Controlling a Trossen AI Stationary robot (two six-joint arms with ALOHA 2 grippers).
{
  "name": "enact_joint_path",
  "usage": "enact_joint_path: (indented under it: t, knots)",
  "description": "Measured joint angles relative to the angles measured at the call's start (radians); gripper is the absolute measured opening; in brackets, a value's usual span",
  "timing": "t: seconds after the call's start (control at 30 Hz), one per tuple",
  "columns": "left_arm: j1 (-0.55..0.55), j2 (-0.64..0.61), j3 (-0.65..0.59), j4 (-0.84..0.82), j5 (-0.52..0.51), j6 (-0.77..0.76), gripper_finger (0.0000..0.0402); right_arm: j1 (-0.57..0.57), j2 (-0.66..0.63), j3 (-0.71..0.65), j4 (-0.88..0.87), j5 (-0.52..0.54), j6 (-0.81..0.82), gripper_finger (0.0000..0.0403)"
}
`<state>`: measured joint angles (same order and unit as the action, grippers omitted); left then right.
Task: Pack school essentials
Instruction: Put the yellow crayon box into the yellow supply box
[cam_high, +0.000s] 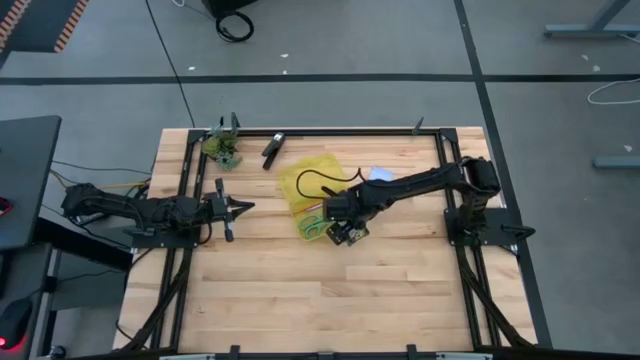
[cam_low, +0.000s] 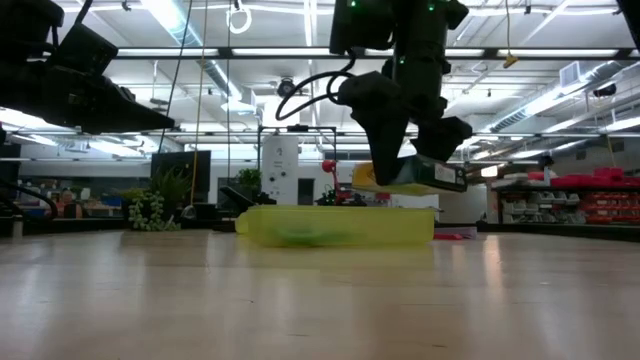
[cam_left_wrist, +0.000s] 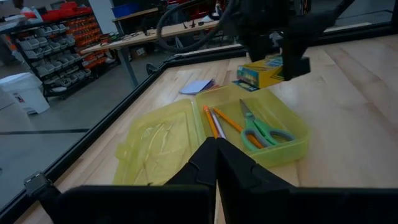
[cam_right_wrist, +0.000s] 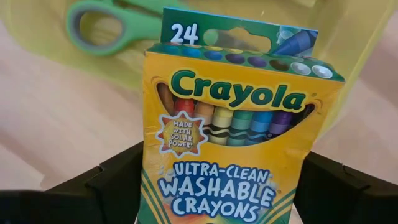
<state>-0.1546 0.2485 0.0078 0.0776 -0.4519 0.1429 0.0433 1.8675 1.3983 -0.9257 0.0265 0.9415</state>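
Crayon box (cam_right_wrist: 233, 134) clamped in right tool (cam_high: 345, 232), lifted beside yellow case (cam_left_wrist: 273, 134) edge, left tool (cam_high: 240, 207) closed, well apart

Open case (cam_left_wrist: 273, 140) mid-bench (cam_high: 350, 300), lid (cam_left_wrist: 161, 140) beside it; scissors (cam_left_wrist: 264, 130), two pencils (cam_left_wrist: 214, 121) inside. Crayon box (cam_right_wrist: 230, 137) in right hand (cam_high: 345, 232), above case edge. Notepad (cam_left_wrist: 196, 86) behind case.

black clip (cam_high: 274, 149), green plant clump (cam_high: 222, 148), wooden table (cam_high: 330, 300)

My matt black pincer (cam_right_wrist: 217, 186) clasps a glossy printed cardboard crayon box (cam_right_wrist: 230, 143); below lie a translucent yellow plastic case (cam_left_wrist: 273, 134) and the pale, smooth wooden table (cam_high: 330, 300).
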Motion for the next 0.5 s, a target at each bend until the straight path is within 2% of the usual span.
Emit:
enact_joint_path:
  t: [0.3,0.5]
  knots:
    - [0.0,0.0,0.0,0.0,0.0,0.0,0.0019,-0.073,0.0,0.0,0.022,0.0,-0.129,0.0343]
    - [0.0,0.0,0.0,0.0,0.001,0.0,0.0011,-0.105,0.0,0.0,0.057,0.004,-0.239,0.0343]
